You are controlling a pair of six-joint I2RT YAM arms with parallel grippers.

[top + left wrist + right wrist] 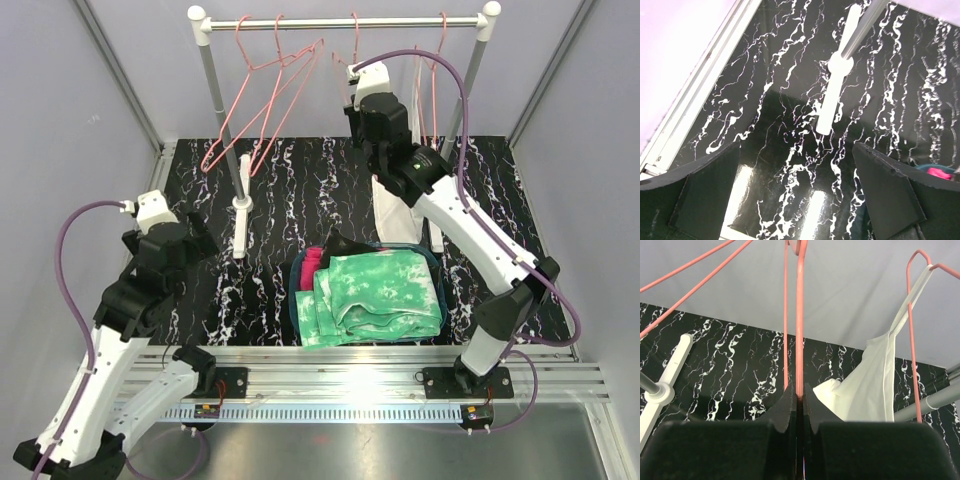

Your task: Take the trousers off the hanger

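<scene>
The green-and-white tie-dye trousers (385, 295) lie on top in a dark basket (294, 305), over the magenta trousers (308, 265) and the black trousers (345, 245). High at the rack, my right gripper (358, 118) (800, 392) is shut on the wire of a bare pink hanger (800, 315) that hangs from the rail (350, 22). My left gripper (195, 245) (797, 200) hovers open over the marbled table at the left, nothing between its fingers (705, 195). A corner of the magenta trousers (940, 172) shows at the right edge of the left wrist view.
A white garment (395, 205) (875, 385) hangs by its straps from another pink hanger (912, 340) at the right. More bare pink hangers (265, 100) hang at the left of the rail. The rack's left post (222, 110) and white foot (837, 90) stand at the left part of the table.
</scene>
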